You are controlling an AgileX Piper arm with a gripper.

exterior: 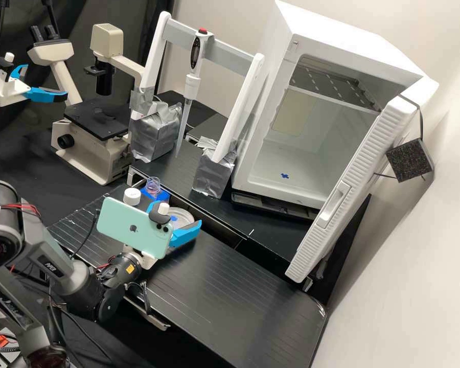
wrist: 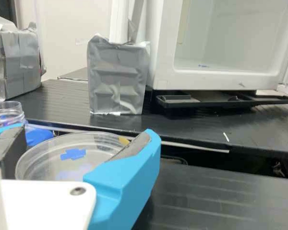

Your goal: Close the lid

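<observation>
on the near side of the bench point(exterior: 230, 286), a smooth mint phone point(exterior: 133, 227) rides at the arm's wrist, probably to film the work. beyond it, the gripper point(wrist: 84, 139) spans the clear round lid point(wrist: 93, 143); its jaws stand apart by the lid's width, the dark pads point(wrist: 130, 147) seemingly pressed to opposite sides of the rim. such a grasp would keep the thin disc level for lowering and leave its top free. the lid is glassy and shallow-walled, with a matt blue cross point(wrist: 73, 154) that may serve as an aiming mark; a fainter blue patch point(wrist: 71, 173) shows through it, though the gap beneath cannot be judged. just beside stand a ribbed white cap point(exterior: 132, 196) and a clear threaded bottle neck point(exterior: 153, 185) above blue material. farther back, creased silver-wrapped blocks point(wrist: 117, 79) take the feet of a smooth white frame point(exterior: 240, 107), presumably as weights, so that the slender pipette point(exterior: 191, 84) hangs upright. beyond, a boxy white cabinet point(exterior: 342, 43) stands with its ribbed door point(exterior: 352, 176) open.
</observation>
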